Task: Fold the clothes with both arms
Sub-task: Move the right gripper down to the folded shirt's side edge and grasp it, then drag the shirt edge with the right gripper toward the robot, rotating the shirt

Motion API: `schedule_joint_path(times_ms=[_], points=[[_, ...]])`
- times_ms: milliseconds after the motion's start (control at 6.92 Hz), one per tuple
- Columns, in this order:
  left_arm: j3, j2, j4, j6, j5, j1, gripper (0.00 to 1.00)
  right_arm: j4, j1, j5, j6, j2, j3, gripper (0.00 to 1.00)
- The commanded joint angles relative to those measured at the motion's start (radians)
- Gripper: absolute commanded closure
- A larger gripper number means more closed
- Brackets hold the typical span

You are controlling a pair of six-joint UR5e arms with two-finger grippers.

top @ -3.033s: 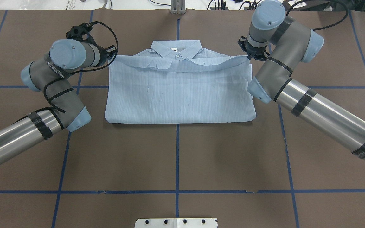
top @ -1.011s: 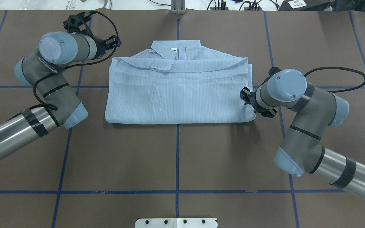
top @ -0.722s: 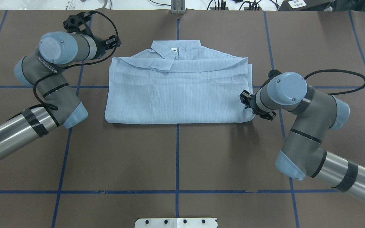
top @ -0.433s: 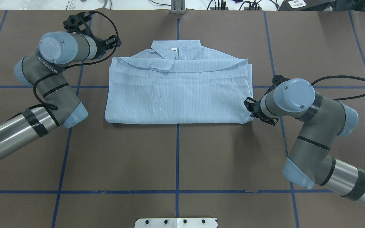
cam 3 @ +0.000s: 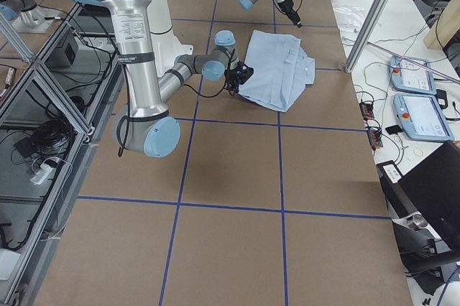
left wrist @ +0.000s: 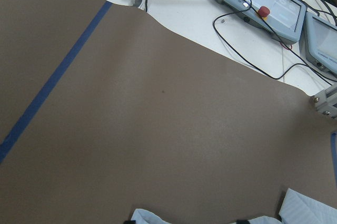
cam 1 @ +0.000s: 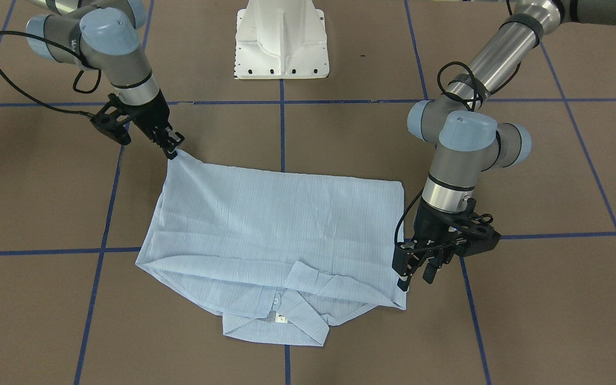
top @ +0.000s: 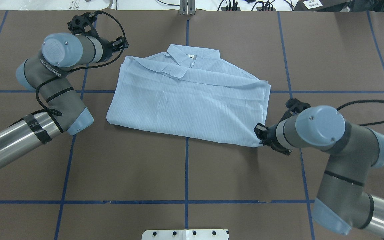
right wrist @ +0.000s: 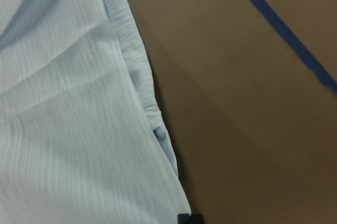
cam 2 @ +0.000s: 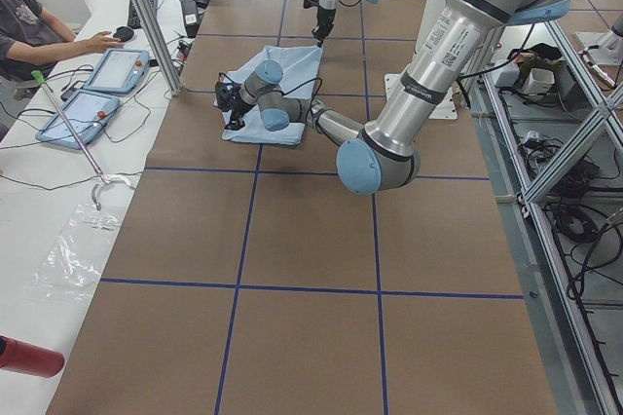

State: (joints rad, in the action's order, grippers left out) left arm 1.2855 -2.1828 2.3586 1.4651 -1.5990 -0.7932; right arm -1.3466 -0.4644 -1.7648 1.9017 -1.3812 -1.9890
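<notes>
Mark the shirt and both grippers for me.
shirt (top: pixel 185 100), overhead view, middle of folded front.
right gripper (cam 1: pixel 172 152), front-facing view, fingertips pinching a shirt corner.
left gripper (cam 1: pixel 416 277), front-facing view, gap between open fingertips.

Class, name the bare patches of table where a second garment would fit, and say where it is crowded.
Free: the wide stretch between the shirt and the white base. Crowded: the shirt's two corners at the left gripper and right gripper.

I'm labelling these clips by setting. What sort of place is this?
Most likely a robotics lab: a left arm and right arm handle a shirt on a table marked with a blue tape grid, with control pendants on a side bench.
</notes>
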Motion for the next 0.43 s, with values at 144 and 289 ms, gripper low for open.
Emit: schedule_joint_path(times_ms=[144, 289], points=[[0.065, 0.006, -0.004, 0.001, -0.004, -0.001, 0.3, -0.265, 0.302, 0.024, 0.085, -0.042, -0.242, 1.0], [0.125, 0.032, -0.005, 0.003, -0.066, 0.0, 0.3, -0.335, 0.438, 0.021, 0.103, -0.047, -0.266, 1.0]])
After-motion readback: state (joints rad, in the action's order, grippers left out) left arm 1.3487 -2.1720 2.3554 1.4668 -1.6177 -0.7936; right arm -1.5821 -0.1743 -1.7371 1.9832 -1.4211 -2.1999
